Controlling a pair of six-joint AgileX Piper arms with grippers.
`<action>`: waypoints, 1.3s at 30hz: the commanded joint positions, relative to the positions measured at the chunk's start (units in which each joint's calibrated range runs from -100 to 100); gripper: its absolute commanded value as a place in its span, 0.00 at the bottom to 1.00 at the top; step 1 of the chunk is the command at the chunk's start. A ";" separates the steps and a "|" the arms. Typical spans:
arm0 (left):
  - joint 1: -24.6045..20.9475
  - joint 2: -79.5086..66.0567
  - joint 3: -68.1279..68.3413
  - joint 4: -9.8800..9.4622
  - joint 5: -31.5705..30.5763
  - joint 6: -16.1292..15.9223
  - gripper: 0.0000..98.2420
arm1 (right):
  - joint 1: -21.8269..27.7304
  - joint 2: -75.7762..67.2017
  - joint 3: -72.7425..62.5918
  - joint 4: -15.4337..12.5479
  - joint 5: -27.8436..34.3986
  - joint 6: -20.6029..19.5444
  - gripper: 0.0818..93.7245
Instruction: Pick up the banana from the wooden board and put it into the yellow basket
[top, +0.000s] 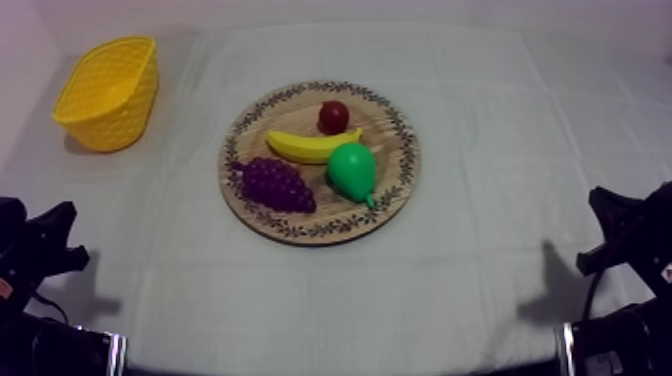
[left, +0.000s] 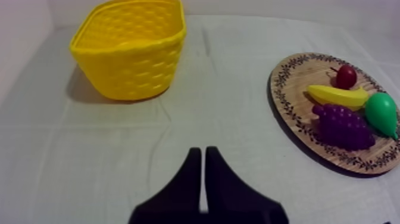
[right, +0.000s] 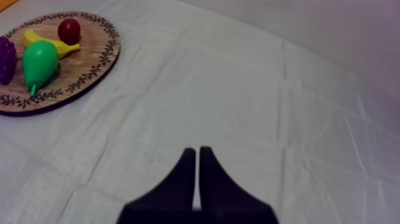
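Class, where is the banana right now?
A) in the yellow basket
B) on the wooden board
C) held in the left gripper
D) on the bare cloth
B: the banana lies on the wooden board, between the small red fruit and the grapes.

In the right wrist view the pear hides part of the banana; the edge cuts off grapes and board.
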 joint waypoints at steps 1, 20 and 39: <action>0.02 0.00 0.02 0.00 -0.03 -0.01 0.00 | -0.01 -0.01 0.04 0.00 -0.02 0.02 0.00; -0.65 4.65 -2.56 1.22 0.78 0.03 0.00 | -0.01 -0.01 0.04 0.00 -0.02 0.04 0.00; -0.96 48.76 -41.48 2.29 20.89 15.04 0.00 | -0.01 -0.01 0.04 0.00 -0.02 0.01 0.00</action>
